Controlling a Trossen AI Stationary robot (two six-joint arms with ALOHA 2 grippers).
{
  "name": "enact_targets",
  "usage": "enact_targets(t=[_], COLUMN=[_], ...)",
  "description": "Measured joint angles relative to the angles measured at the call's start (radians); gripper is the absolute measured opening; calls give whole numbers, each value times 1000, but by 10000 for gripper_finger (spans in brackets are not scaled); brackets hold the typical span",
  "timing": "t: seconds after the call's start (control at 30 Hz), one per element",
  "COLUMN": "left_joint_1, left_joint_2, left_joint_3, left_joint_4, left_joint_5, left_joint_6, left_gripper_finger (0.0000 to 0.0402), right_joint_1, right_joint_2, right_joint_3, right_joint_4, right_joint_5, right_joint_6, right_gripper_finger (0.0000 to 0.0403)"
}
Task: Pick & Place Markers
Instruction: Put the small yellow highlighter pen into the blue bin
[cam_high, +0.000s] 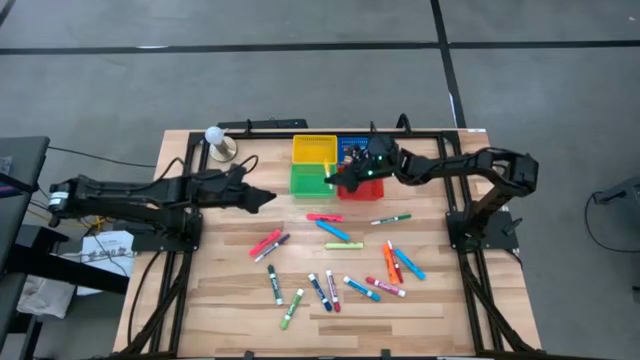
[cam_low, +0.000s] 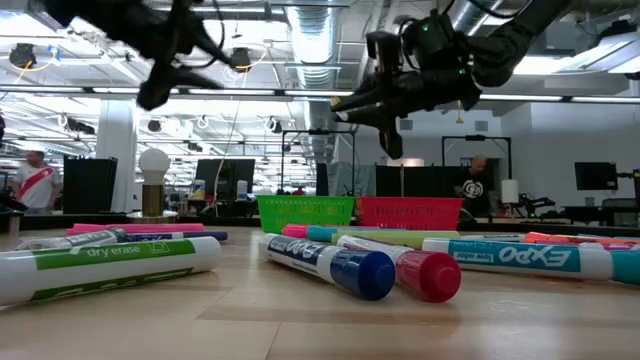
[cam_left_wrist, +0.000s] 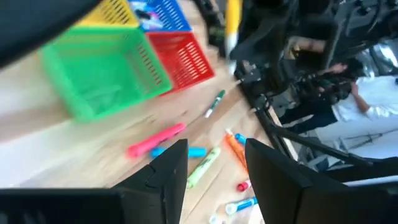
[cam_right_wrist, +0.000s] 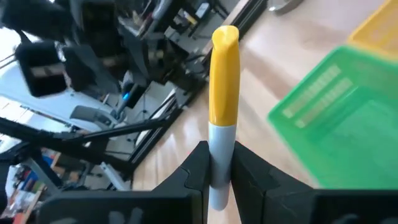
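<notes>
Several markers in pink, blue, green, orange and red (cam_high: 335, 232) lie flat on the wooden table (cam_high: 450, 300). My right gripper (cam_high: 334, 180) reaches in from the table's right and hovers over the green basket (cam_high: 308, 181), shut on a yellow-capped marker (cam_right_wrist: 222, 93). That marker also shows in the left wrist view (cam_left_wrist: 233, 25). My left gripper (cam_high: 264, 199) hangs above the table left of the baskets. It is open, and nothing is between its fingers (cam_left_wrist: 168, 171). My right gripper pinches the marker's pale barrel (cam_right_wrist: 219, 158) between its two fingers. The marker lies across the fingers, and its yellow cap end (cam_right_wrist: 225, 43) sticks out beyond the fingertips. The fingers come from the table's right, nearly level. The marker is lifted clear, above the green basket's edge.
Four mesh baskets stand in a square at the far middle: yellow (cam_high: 313, 149), blue (cam_high: 352, 150), green and red (cam_high: 362, 188). A round lamp-like object (cam_high: 217, 140) stands at the far left. People show in the room behind (cam_low: 30, 185).
</notes>
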Motion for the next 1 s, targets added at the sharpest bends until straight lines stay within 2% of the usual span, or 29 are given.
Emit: enact_targets(t=[0.2,0.4,0.53,0.7,0.83,1.0], left_joint_1=[0,0,0,0,0,1], left_joint_2=[-79,-106,-108,-108,-108,-108], left_joint_3=[-139,-213,-247,-256,-256,-256], left_joint_4=[8,25,28,37,78,142], left_joint_5=[-2,-6,-13,-44,-75,-78], left_joint_6=[-71,-66,-64,-4,95,240], left_gripper_finger=[160,160,160,158,158,158], right_joint_1=[-89,-154,-183,-201,-215,-232], right_joint_2=[-9,-9,-8,-8,-8,-8], right_joint_3=[16,135,247,375,444,459], right_joint_4=[-83,-367,-596,-844,-966,-1025], right_joint_5=[-30,-22,47,203,296,371], right_joint_6=[-87,-275,-414,-580,-683,-773], right_gripper_finger=[44,41,42,45,41,43])
